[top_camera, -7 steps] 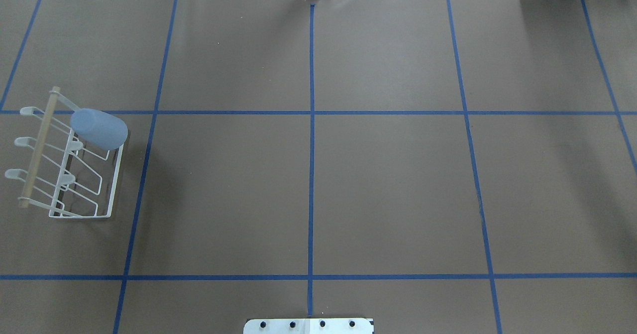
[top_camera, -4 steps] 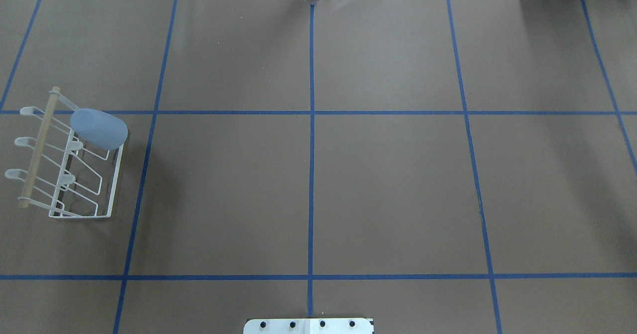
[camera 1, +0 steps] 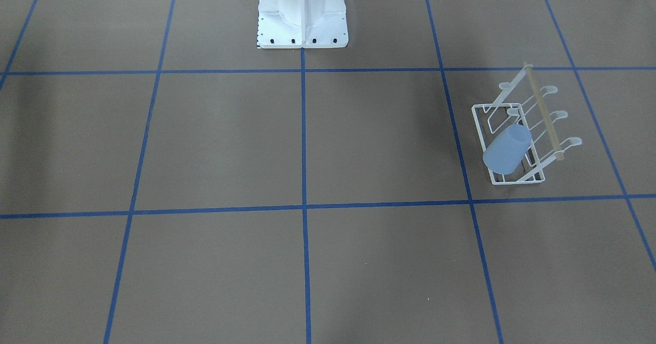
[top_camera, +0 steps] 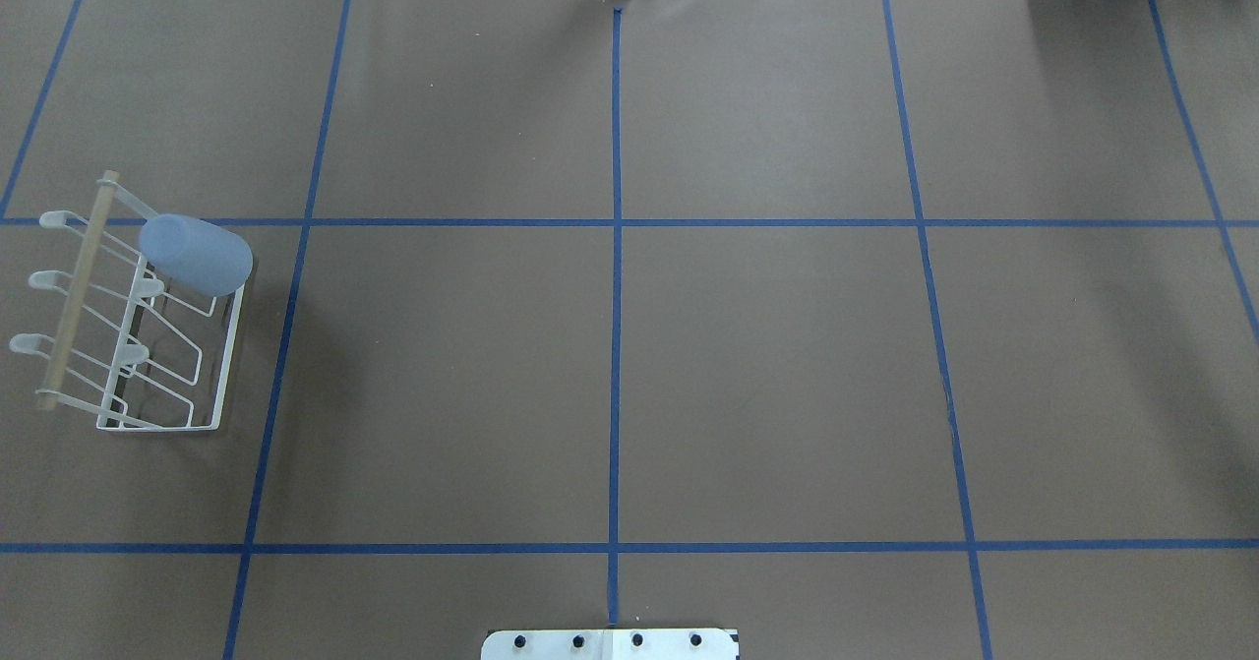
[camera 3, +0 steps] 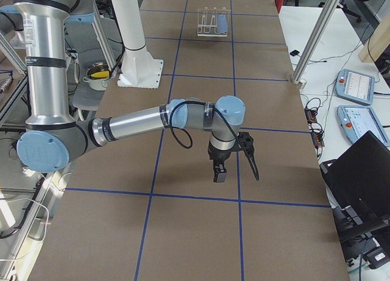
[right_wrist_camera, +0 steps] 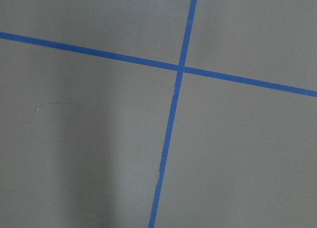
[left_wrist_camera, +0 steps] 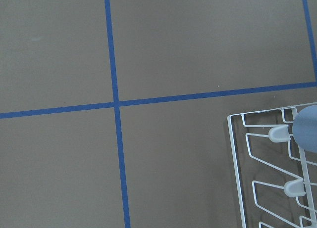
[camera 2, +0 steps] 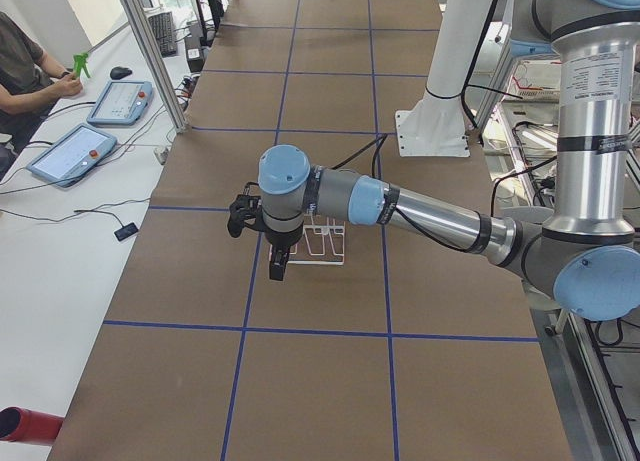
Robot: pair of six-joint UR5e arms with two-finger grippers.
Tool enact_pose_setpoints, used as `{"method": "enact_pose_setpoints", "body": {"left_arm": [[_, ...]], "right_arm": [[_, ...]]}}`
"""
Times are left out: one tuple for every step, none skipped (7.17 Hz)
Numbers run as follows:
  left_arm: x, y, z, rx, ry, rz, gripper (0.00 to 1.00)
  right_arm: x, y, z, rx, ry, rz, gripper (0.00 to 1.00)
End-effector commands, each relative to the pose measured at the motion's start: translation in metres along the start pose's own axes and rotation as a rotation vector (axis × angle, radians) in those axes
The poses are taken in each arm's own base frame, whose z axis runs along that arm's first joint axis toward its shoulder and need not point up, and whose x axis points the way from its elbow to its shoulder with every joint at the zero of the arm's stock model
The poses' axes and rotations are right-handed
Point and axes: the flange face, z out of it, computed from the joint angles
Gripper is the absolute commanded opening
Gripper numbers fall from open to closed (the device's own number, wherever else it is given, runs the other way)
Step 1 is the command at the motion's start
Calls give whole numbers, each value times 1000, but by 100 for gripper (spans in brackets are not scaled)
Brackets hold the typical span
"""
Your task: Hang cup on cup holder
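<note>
The light blue cup [top_camera: 195, 254] sits upside down and tilted over a prong at the far end of the white wire cup holder [top_camera: 79, 286], near the table's left edge. It also shows in the front view [camera 1: 506, 149] on the holder [camera 1: 545, 112], and far off in the right side view [camera 3: 223, 24]. The left wrist view catches the cup's edge [left_wrist_camera: 307, 134] and a prong tip [left_wrist_camera: 278, 134]. My left gripper [camera 2: 283, 253] hovers beside the holder [camera 2: 325, 246]. My right gripper [camera 3: 251, 162] hangs over bare table. I cannot tell whether either is open or shut.
The white robot pedestal base [camera 1: 302, 16] stands at the table's near middle edge. Blue tape lines grid the brown table. An operator [camera 2: 25, 71] and tablets [camera 2: 72, 151] sit beyond the far edge. A laptop [camera 3: 359, 165] stands off the table's right end.
</note>
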Motion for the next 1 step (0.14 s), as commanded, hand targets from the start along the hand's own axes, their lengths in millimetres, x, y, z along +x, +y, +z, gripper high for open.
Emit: {"method": "enact_pose_setpoints", "body": {"left_arm": [[2, -1, -2, 4, -1, 5, 98]], "right_arm": [[2, 2, 2, 5, 2, -6, 100]]}}
